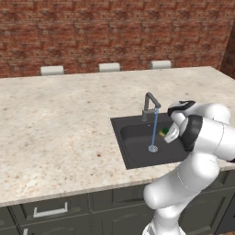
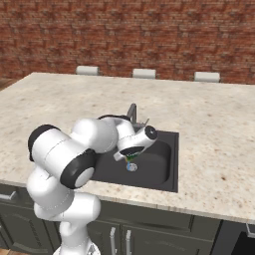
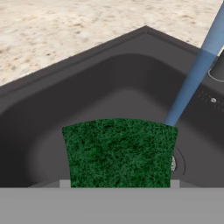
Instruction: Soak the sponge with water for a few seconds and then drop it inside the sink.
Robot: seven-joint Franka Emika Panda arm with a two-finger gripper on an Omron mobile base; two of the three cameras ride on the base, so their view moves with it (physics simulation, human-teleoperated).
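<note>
a: what do you see from the left base view?

b: i see the dark grey square sink (image 1: 131, 123) set in the speckled cream stone counter (image 1: 59, 124). a thin light blue stream of water (image 1: 155, 128) falls straight down from the grey bent faucet (image 1: 149, 105) to the round silver drain (image 1: 153, 148). my white arm reaches over the sink from the right. the two-finger claw (image 1: 166, 133) is just right of the stream, and a bit of the small yellow and green sponge (image 1: 164, 132) peeks out from it, close beside the water.

a: and from the right base view?

b: the arm bends over the basin. the claw points down above the drain, and a bit of green sponge shows under it. the arm hides most of the water here.

a: what about the hand view?

b: the green scratchy side of the sponge is big and close at the bottom. the claw is clamped on the sponge. the blue stream meets the sponge's top right corner. the dark basin sits behind it.
</note>
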